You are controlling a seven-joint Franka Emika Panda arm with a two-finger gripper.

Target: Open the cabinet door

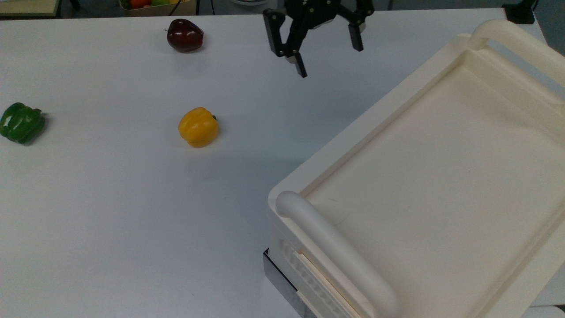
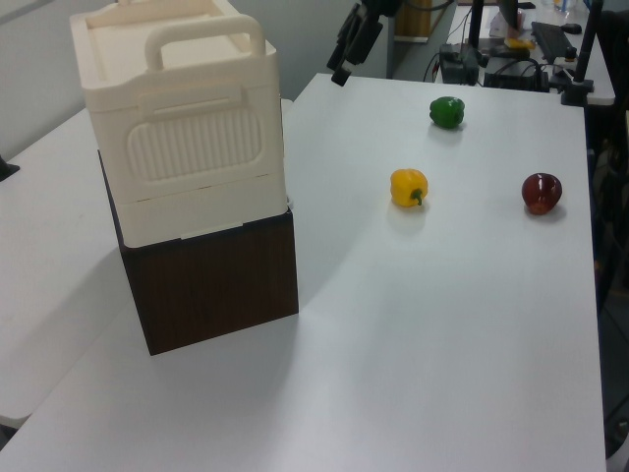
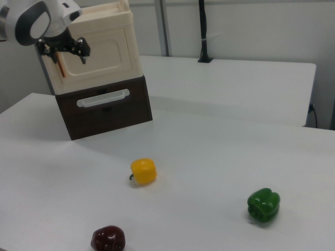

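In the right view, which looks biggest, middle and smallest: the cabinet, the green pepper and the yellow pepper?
1. The cream cabinet looks by far the biggest.
2. The green pepper.
3. The yellow pepper.
The green pepper looks only a little bigger and sits nearer the camera, so the two peppers may really be alike.

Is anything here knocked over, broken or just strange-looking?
Nothing stands out. The cream cabinet sits squarely on its dark base, its door shut. The yellow pepper, green pepper and apple lie apart, intact.
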